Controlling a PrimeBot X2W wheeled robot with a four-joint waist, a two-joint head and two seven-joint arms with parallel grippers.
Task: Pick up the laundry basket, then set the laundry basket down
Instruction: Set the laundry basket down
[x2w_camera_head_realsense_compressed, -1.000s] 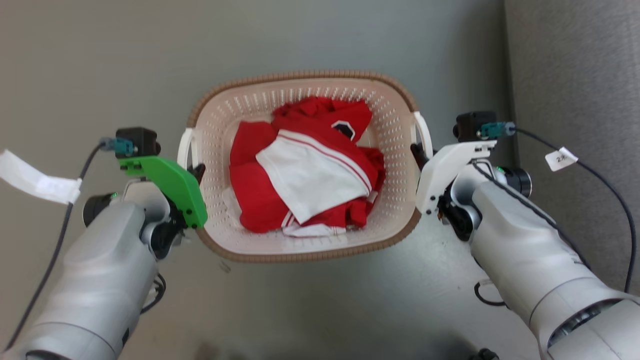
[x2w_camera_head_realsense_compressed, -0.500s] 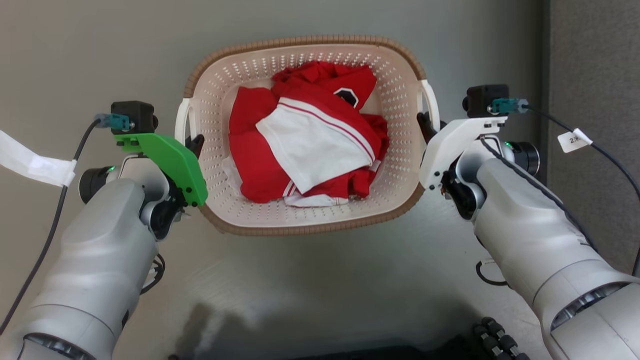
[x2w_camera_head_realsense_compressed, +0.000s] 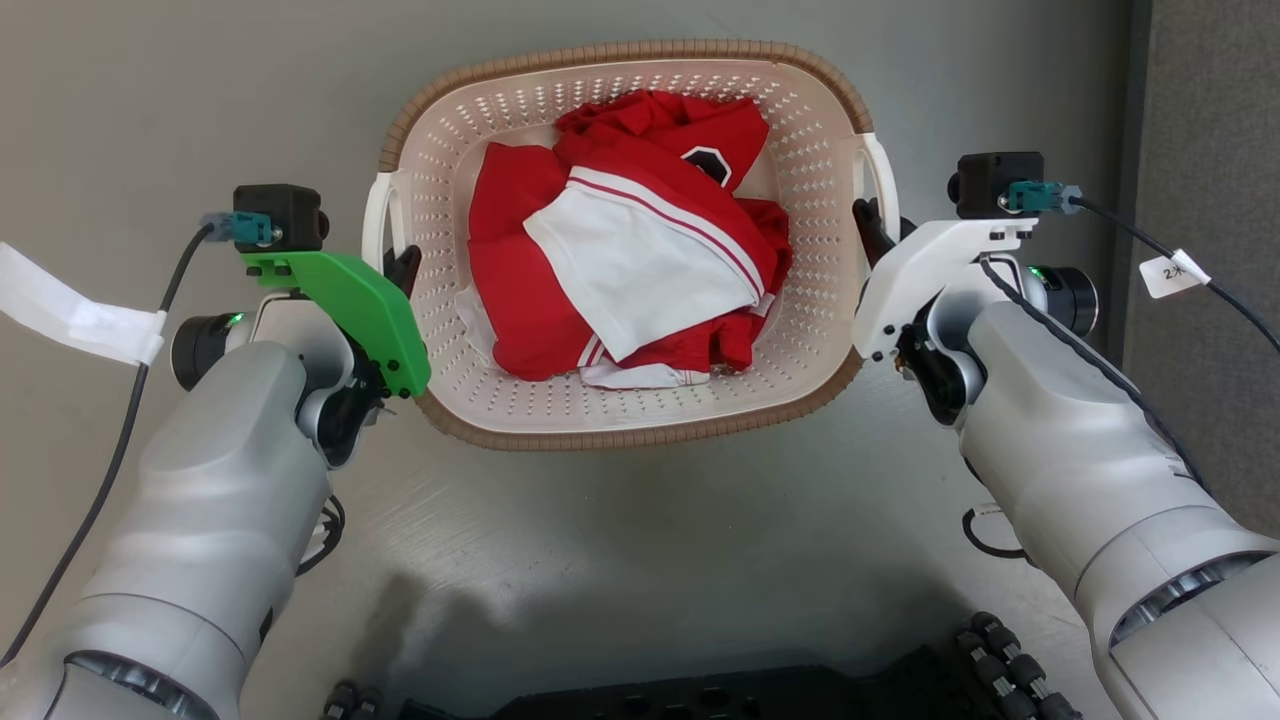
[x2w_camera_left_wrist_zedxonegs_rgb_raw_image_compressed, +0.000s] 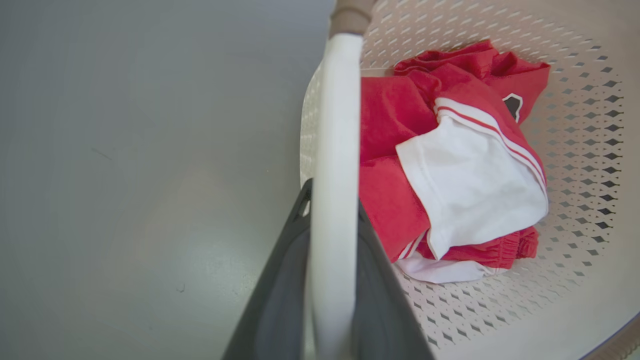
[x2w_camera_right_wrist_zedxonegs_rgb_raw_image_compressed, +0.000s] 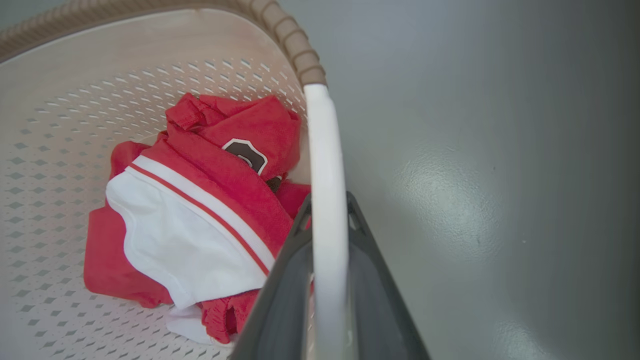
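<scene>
The laundry basket (x2w_camera_head_realsense_compressed: 620, 432) is cream plastic with perforated walls and a brown woven-look rim; red-and-white clothing (x2w_camera_head_realsense_compressed: 630, 255) lies inside. It hangs between my two arms above the grey floor. My left gripper (x2w_camera_head_realsense_compressed: 400, 268) is shut on the basket's white left handle (x2w_camera_head_realsense_compressed: 375, 215), which runs between its dark fingers (x2w_camera_left_wrist_zedxonegs_rgb_raw_image_compressed: 280, 280) in the left wrist view. On the other side my right gripper (x2w_camera_head_realsense_compressed: 868, 222) is shut on the white right handle (x2w_camera_head_realsense_compressed: 882, 175); that handle (x2w_camera_right_wrist_zedxonegs_rgb_raw_image_compressed: 327, 210) passes between the dark fingers (x2w_camera_right_wrist_zedxonegs_rgb_raw_image_compressed: 285, 290) in the right wrist view.
Grey floor (x2w_camera_head_realsense_compressed: 640, 580) lies all around. A darker carpeted strip (x2w_camera_head_realsense_compressed: 1210, 250) runs along the right edge. My own black base (x2w_camera_head_realsense_compressed: 800, 690) shows at the bottom edge. Cables with white tags (x2w_camera_head_realsense_compressed: 80, 325) trail from both wrists.
The basket and both grippers have risen in the head view, and the picture has shifted, with my black base coming into sight at the bottom. Both grips are unchanged.
</scene>
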